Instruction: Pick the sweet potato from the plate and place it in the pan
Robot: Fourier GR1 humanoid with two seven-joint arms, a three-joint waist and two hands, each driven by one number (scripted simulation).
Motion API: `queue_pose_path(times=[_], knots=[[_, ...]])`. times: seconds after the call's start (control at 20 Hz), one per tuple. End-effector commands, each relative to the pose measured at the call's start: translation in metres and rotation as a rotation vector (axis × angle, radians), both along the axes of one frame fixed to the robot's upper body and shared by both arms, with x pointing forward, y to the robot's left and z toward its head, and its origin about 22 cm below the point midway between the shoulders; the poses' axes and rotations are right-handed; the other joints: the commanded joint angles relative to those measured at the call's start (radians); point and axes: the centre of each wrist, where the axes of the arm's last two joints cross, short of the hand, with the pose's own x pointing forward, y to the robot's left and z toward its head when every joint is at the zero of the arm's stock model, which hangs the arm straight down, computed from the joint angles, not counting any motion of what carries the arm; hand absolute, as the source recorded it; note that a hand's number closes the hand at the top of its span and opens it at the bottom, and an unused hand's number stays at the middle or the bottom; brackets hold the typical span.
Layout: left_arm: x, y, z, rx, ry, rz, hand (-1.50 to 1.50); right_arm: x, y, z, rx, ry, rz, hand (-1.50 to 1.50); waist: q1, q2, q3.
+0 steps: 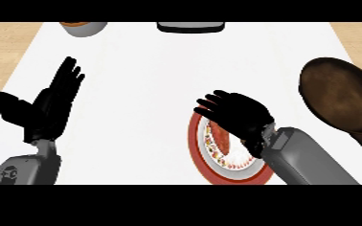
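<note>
1. My right hand (237, 112) hovers over the plate (201, 165) near the counter's (163, 76) front edge, fingers spread and slightly bent, holding nothing.
2. The sweet potato (220, 141) lies on the plate, partly beneath my fingers but largely visible.
3. The pan (336, 93) sits at the counter's right edge, well apart.
4. My left hand (53, 103) rests open near the left edge, fingers up.

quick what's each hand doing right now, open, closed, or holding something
Left hand: open, fingers straight up, resting near the left edge, holding nothing.
Right hand: open, fingers spread over the plate; no object seen in its grasp.
</note>
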Motion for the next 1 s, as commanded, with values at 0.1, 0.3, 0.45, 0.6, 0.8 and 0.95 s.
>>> queue_pose_path(times=[0.1,0.3,0.45,0.6,0.8,0.95], knots=[[-0.006,0.005,-0.005,-0.007,-0.007,0.005,0.0,-0.002,0.017,-0.02,-0.001,0.003,-0.013,-1.5,0.0,0.0,0.0],[0.01,-0.001,0.01,-0.004,-0.008,-0.005,0.0,0.016,-0.002,-0.053,-0.026,0.032,-0.012,-1.5,0.002,0.002,0.0],[0.002,-0.008,-0.001,0.012,-0.011,0.005,0.0,0.023,0.011,-0.047,-0.055,0.031,-0.011,-1.5,0.001,0.001,0.0],[0.024,-0.004,0.01,0.006,0.004,0.014,0.0,0.024,0.031,-0.037,-0.038,0.039,0.012,-1.5,-0.002,0.001,0.0],[-0.011,-0.014,0.006,0.003,-0.001,-0.002,0.0,0.033,0.029,-0.067,-0.01,0.051,-0.03,-1.5,0.006,0.0,0.0],[-0.001,0.001,-0.017,0.002,0.003,0.018,0.0,0.02,0.013,-0.076,0.017,0.073,-0.021,-1.5,-0.001,0.0,0.0]])
